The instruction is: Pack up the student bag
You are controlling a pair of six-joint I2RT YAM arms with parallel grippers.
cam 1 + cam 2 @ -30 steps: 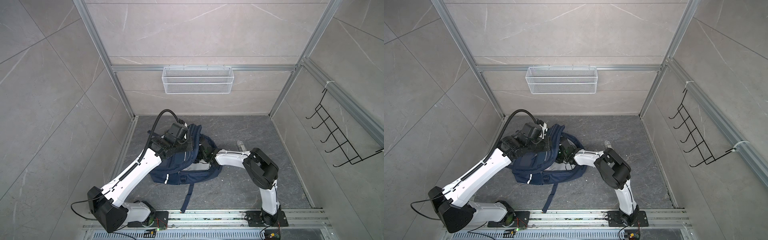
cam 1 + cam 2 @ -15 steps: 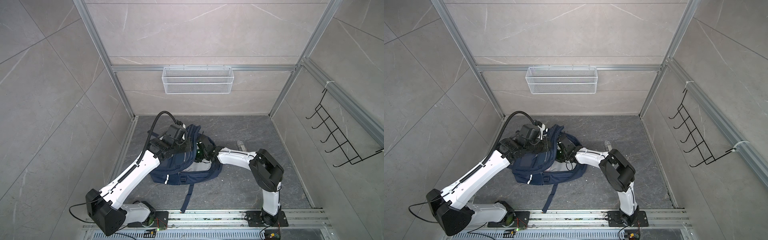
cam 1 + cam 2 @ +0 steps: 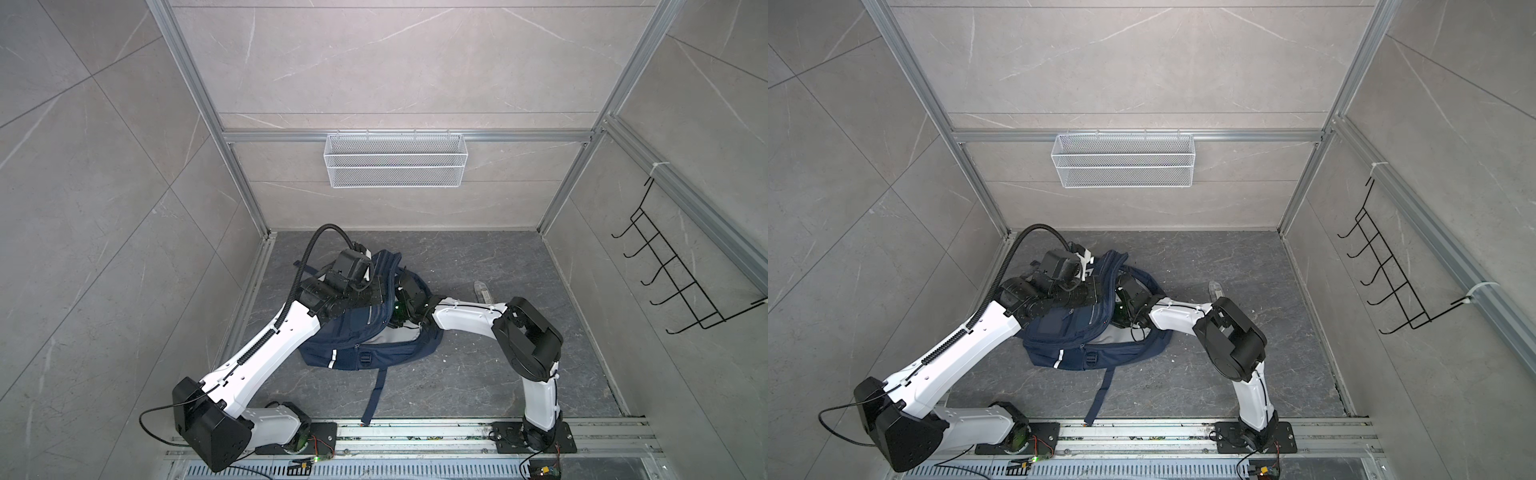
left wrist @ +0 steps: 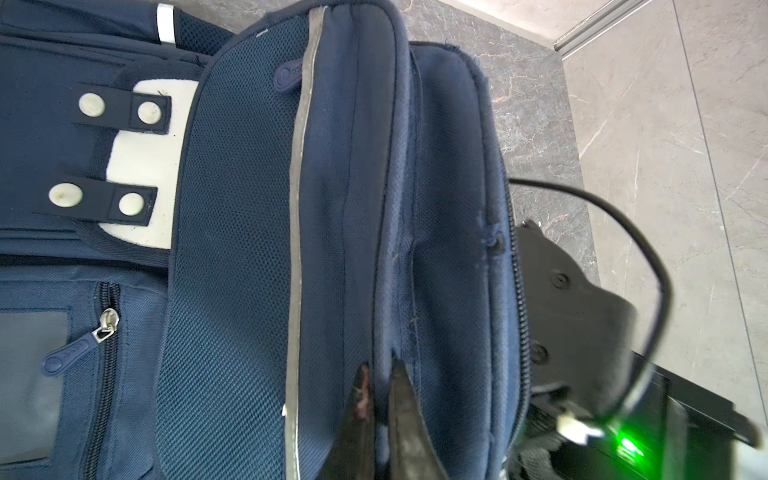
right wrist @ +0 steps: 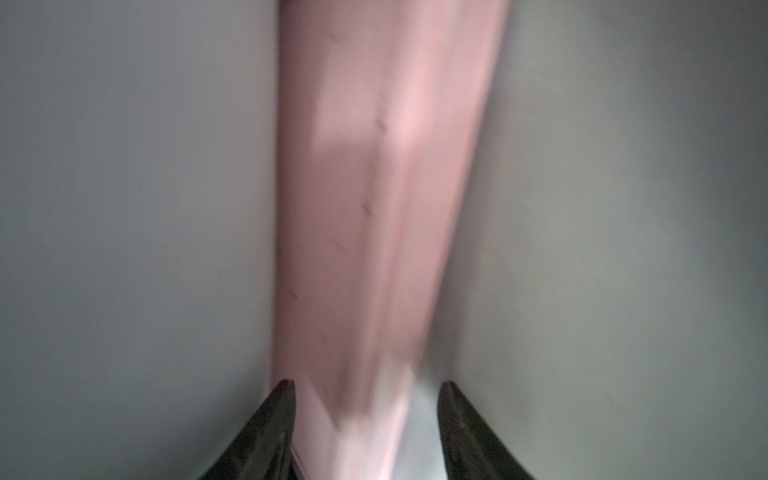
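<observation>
Just changed: the right arm has drawn back slightly from where it was a second ago. Its wrist is still under the raised flap of the bag [image 3: 353, 332], while the left arm is keeping that flap lifted almost where it was.
What it means: this looks like a loading step under way, with the mouth held wide and something going into the main pocket.
Left claw [image 4: 380, 365]: it is pinched together on a fold of the bag's top edge and holding it up.
Right claw [image 5: 366, 384]: it is buried in the bag in both top views. On its own wrist view the jaws are standing apart around a pink thing [image 5: 374, 208], with a sliver of gap at one side, so I cannot tell whether it is gripping or letting go.
Where the bag is: it is lying on the dark surface [image 3: 498, 382], left of the middle and between the two arms, with one strap [image 3: 376, 390] trailing toward the front rail.
Materials: the bag is navy woven fabric with a fine mesh panel, a thin silver stripe [image 4: 297, 249], a white patch [image 4: 141, 166] with round snap studs, and a metal zip pull [image 4: 106, 322]. The surface looks like veined stone.
Shapes: the bag is sagging soft and rumpled. The pink thing is long and flat-sided, blurred, between grey lining walls.
</observation>
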